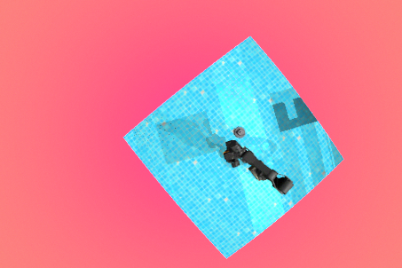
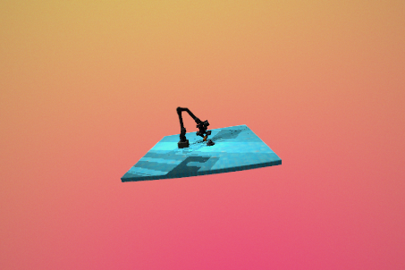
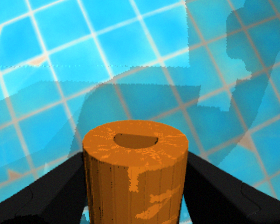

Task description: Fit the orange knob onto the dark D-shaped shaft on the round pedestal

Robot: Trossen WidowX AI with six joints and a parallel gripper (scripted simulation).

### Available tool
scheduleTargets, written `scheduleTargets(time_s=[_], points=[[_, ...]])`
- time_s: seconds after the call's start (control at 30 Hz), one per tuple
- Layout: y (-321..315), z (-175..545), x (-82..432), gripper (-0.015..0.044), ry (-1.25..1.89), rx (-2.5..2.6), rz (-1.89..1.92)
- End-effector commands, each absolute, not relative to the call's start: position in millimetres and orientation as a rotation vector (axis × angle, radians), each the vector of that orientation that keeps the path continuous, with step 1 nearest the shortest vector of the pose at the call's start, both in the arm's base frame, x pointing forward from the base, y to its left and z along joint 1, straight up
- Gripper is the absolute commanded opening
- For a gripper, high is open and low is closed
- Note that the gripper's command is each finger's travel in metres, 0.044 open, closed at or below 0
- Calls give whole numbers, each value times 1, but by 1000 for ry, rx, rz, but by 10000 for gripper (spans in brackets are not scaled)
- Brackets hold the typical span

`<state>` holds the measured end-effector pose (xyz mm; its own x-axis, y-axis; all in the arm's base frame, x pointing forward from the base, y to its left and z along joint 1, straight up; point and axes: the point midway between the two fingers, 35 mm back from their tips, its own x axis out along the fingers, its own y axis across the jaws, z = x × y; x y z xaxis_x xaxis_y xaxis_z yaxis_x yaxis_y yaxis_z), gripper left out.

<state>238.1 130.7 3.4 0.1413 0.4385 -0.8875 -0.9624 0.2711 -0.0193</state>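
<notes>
My gripper (image 1: 226, 153) (image 2: 205, 138) (image 3: 134, 160) is shut on the orange knob (image 3: 136, 192) (image 2: 205, 139), one black finger on each side of it. In the wrist view the knob's end face is toward the top, and its D-shaped hole (image 3: 135, 141) has its flat side along the upper edge. In the top view the arm hides nearly all of the knob. The round pedestal (image 1: 239, 131) (image 2: 210, 143) stands on the table beside the gripper, apart from the knob. It is not recognisable in the wrist view. The shaft's flat side cannot be made out.
The blue tiled table (image 1: 195, 186) (image 2: 250, 152) lies under the arm, with dark shadows across it. The arm's links (image 1: 258, 164) (image 2: 181, 121) reach from the base to the gripper. The table's edges are well away from the knob and the pedestal.
</notes>
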Motion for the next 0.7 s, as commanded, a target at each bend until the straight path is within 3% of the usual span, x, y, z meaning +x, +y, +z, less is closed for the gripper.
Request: scheduleTargets(time_s=[0.0,0.67], points=[[127,5,236,180,865,-685,1162],[106,5,230,180,594,-481,1229]])
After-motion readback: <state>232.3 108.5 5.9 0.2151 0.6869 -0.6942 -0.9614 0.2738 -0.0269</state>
